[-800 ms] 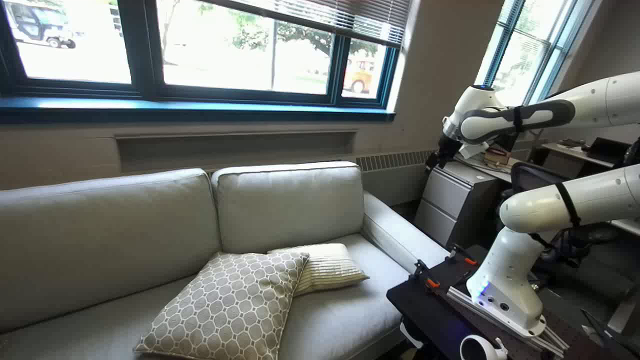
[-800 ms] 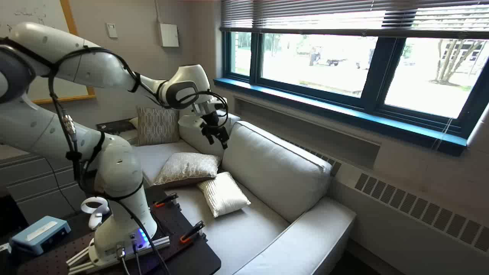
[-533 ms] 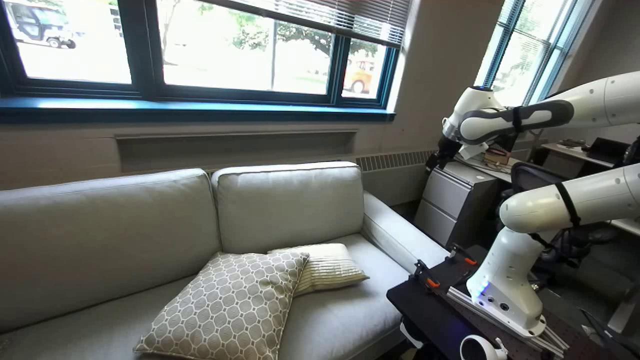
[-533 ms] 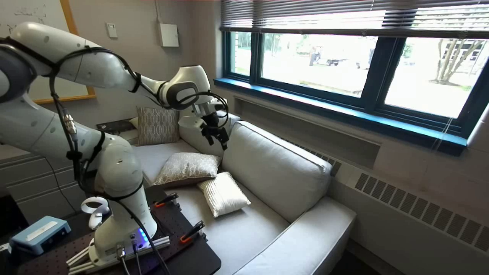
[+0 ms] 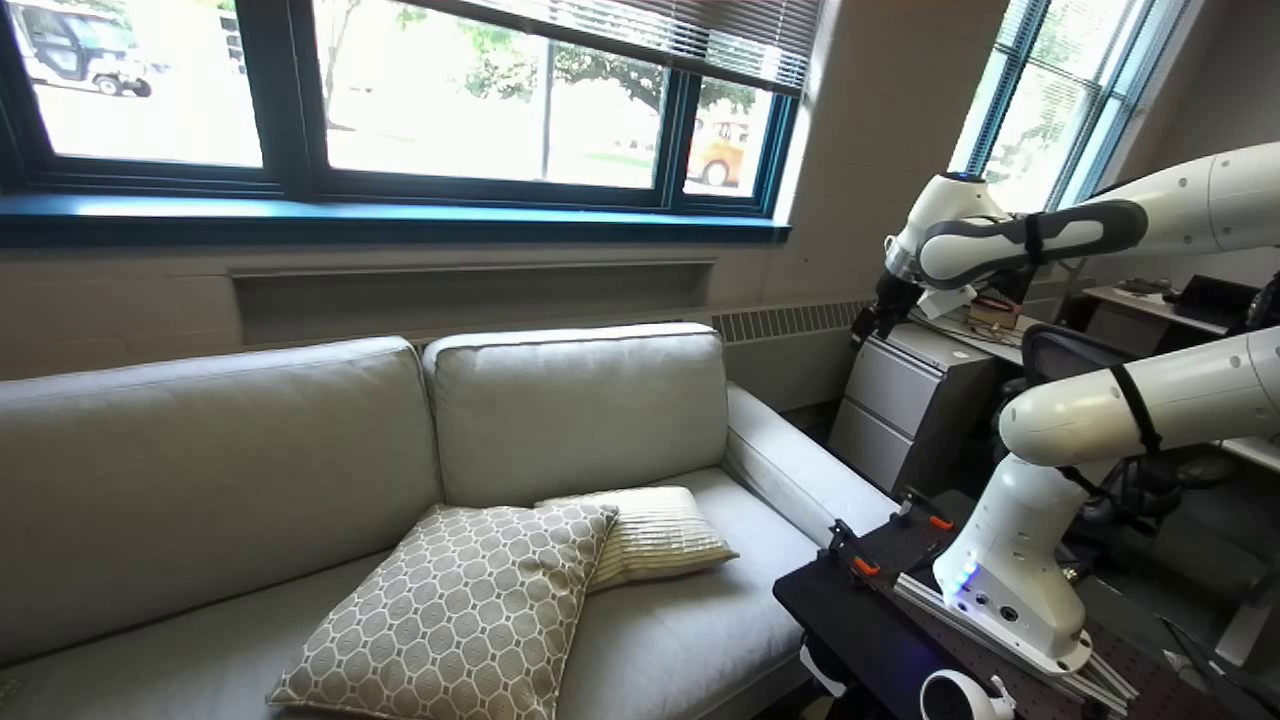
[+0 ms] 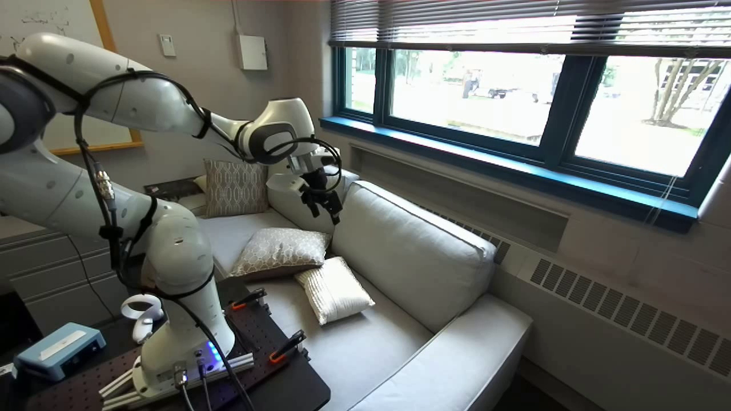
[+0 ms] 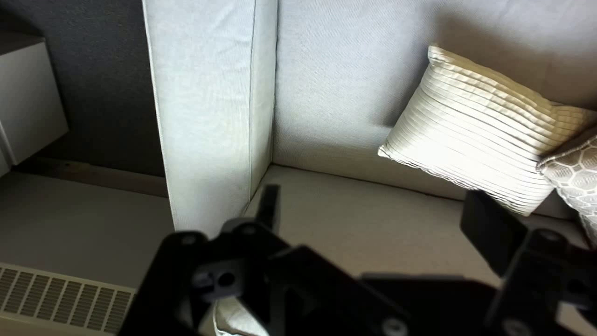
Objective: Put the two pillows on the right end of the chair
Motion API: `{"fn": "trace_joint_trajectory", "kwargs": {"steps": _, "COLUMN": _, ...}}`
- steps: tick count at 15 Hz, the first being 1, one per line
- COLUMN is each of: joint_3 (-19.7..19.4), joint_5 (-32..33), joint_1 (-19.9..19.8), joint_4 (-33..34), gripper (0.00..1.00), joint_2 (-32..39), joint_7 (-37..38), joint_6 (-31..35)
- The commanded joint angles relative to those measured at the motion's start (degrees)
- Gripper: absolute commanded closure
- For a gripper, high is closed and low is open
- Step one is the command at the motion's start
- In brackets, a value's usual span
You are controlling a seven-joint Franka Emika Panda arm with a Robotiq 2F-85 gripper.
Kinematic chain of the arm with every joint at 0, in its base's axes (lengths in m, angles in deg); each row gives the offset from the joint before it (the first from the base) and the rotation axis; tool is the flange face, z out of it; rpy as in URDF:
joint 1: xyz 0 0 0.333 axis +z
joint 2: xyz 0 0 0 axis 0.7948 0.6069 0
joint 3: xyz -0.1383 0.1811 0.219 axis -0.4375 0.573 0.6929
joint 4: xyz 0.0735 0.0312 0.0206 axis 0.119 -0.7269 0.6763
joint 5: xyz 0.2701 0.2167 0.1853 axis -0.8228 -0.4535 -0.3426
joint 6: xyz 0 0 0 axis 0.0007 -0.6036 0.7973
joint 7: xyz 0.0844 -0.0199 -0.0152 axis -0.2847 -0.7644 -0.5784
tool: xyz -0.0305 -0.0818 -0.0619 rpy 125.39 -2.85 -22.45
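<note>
The large tan lattice pillow (image 5: pixel 460 610) and the smaller cream-white pillow (image 5: pixel 655 535) lie flat, side by side, on the seat of the long grey sofa (image 5: pixel 690 630). In an exterior view, the tan pillow (image 6: pixel 285 248) meets one edge of the cream pillow (image 6: pixel 334 288). My gripper (image 6: pixel 325 211) is open and empty, high above the sofa by its back cushions. In the wrist view, the fingers (image 7: pixel 378 210) are wide apart over a bare back cushion. The cream pillow (image 7: pixel 475 135) is beyond the right finger; only a corner of the tan pillow (image 7: pixel 576 170) shows.
The sofa armrest (image 6: pixel 451 354) bounds one end. Another patterned pillow (image 6: pixel 235 188) stands at the far end. The arm's black table (image 6: pixel 302 382) with clamps (image 6: pixel 285 345) stands close to the sofa's front. The window ledge (image 6: pixel 514 177) runs behind the back cushions. A filing cabinet (image 5: pixel 890 385) stands past the armrest.
</note>
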Motion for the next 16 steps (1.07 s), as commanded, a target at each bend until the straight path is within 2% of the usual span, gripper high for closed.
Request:
{"fn": "trace_joint_trajectory", "kwargs": {"steps": 1, "joint_3": -0.1, "joint_5": 0.1, "joint_1": 0.1, "joint_4": 0.1, "gripper": 0.0, "joint_2": 0.0, "joint_7": 0.1, "joint_6": -0.1}}
{"fn": "trace_joint_trajectory", "kwargs": {"steps": 5, "joint_3": -1.3, "joint_5": -0.4, "joint_1": 0.1, "joint_4": 3.1, "gripper": 0.0, "joint_2": 2.9, "joint_7": -0.7, "joint_6": 0.4}}
{"fn": "trace_joint_trajectory", "kwargs": {"steps": 9, "joint_3": -2.5, "joint_5": -2.1, "joint_1": 1.8, "joint_4": 6.6, "gripper": 0.0, "joint_2": 9.5, "joint_7": -1.6, "joint_6": 5.5}}
{"fn": "trace_joint_trajectory", "kwargs": {"steps": 12, "joint_3": -4.1, "joint_5": -6.1, "joint_1": 5.0, "joint_4": 10.3, "gripper": 0.0, "joint_2": 18.1, "joint_7": -3.4, "joint_6": 12.7}}
{"fn": "trace_joint_trajectory", "kwargs": {"steps": 16, "joint_3": -7.2, "joint_5": -15.7, "joint_1": 10.5, "joint_4": 16.7, "gripper": 0.0, "joint_2": 31.4, "joint_7": -8.5, "joint_6": 20.3}}
